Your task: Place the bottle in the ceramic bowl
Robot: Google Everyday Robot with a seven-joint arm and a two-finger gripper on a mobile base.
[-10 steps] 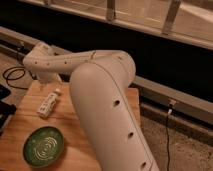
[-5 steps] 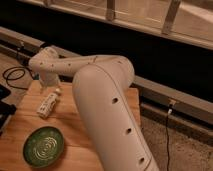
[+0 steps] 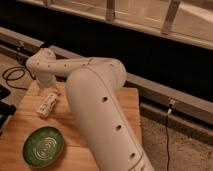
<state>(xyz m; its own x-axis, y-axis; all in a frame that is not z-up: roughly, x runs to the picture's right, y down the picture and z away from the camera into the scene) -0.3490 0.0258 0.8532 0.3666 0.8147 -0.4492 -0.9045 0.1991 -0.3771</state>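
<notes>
The small white bottle (image 3: 47,104) lies flat on the wooden table (image 3: 127,102), near its far left part. The dark green ceramic bowl (image 3: 44,146), with pale rings inside, sits nearer the camera at the table's front left and has nothing in it. My white arm sweeps from the lower right up and across to the left, then bends down. My gripper (image 3: 48,84) hangs at its end, just beyond the bottle's far end, mostly hidden by the wrist. It appears open, with nothing held.
A dark object (image 3: 5,107) juts in at the left edge beside the table. A black cable (image 3: 12,75) loops on the floor behind it. A dark wall with a metal rail (image 3: 165,92) runs behind the table; another cable (image 3: 167,132) hangs at the right.
The wrist end of my arm has shifted slightly right and down toward the bottle. Bottle and bowl have not moved.
</notes>
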